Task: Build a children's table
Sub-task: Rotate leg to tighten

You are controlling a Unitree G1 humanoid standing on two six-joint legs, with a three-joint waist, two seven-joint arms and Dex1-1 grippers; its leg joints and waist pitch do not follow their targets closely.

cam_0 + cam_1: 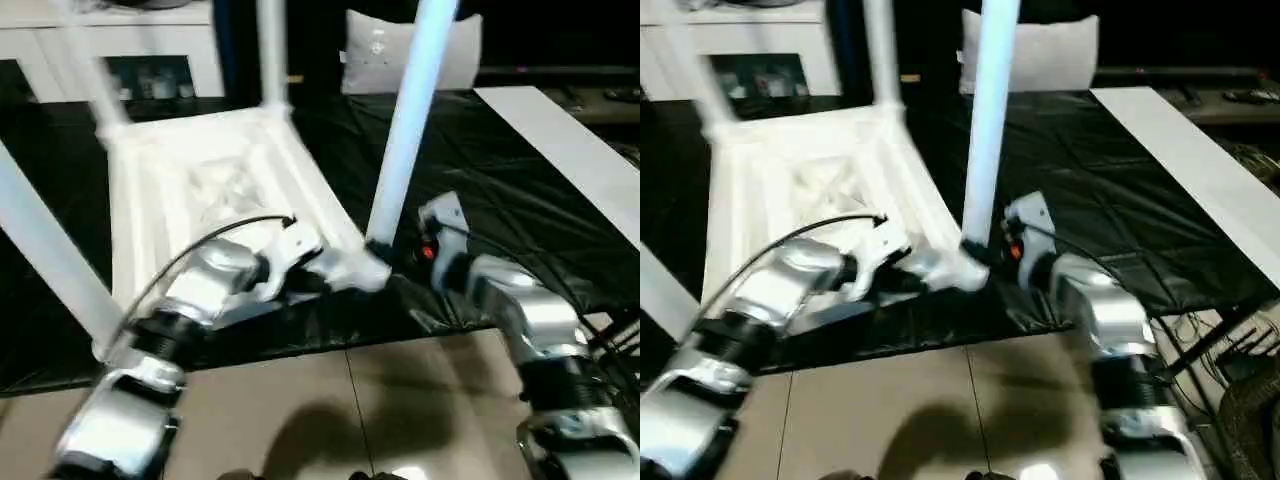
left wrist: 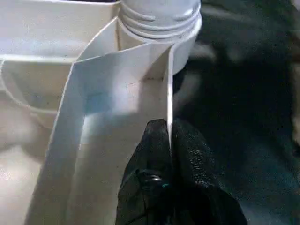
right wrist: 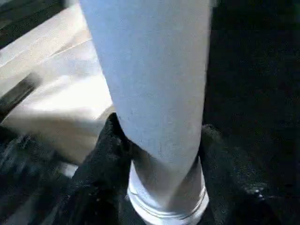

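A black sheet is spread over a work table, and on it the children's table is laid upside down, its ribbed underside turned up toward the head camera. Four legs can be counted standing in its corner sockets: two at the far corners, one at the near left, and the near right leg, which rises almost upright with a slight lean. Behind the sheet a white cabinet and a white pillow are seen.

The near right corner is where both arms meet. The left tool is closed flat on the thin side wall of the tabletop just short of that corner socket, one black finger on each face of the wall. The right tool is set around the base of the near right leg, its fingers lying against both sides of the shaft just above the threaded collar; it appears clamped on the leg, though blur leaves the contact not fully certain.

The leg's long axis runs up and away from the right tool, with the socket directly below the grip. The right arm is the nearer to the leg; any turning or seating of it would be done about that vertical axis while the top is steadied by the left.
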